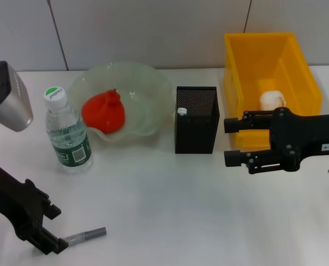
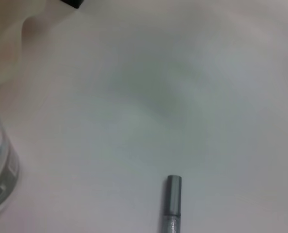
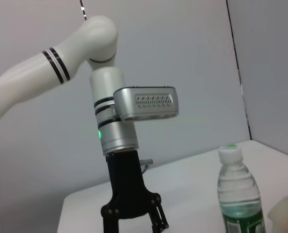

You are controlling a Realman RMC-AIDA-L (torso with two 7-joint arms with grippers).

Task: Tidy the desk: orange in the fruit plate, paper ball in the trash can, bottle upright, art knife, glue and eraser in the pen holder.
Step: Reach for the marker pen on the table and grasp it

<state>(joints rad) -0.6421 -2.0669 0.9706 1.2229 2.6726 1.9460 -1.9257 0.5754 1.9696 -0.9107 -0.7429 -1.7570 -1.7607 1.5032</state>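
While left gripper (image 1: 52, 242) sat low at slim grey metal art knife (image 1: 86, 235) on white desk (image 1: 170, 205), it was open and empty. Advice: pinch mid-handle, lift level toward black mesh pen holder (image 1: 196, 119). Right gripper (image 1: 230, 142) hovered released beside yellow bin (image 1: 271, 77).

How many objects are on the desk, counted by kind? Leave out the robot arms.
Containers: 3, the fruit plate, the pen holder, the yellow bin.
Bottles: 1, the water bottle, upright.
Fruit: 1, the orange.
Paper balls: 1, the paper ball.
Stationery: 1, the grey stick.
Total: 7
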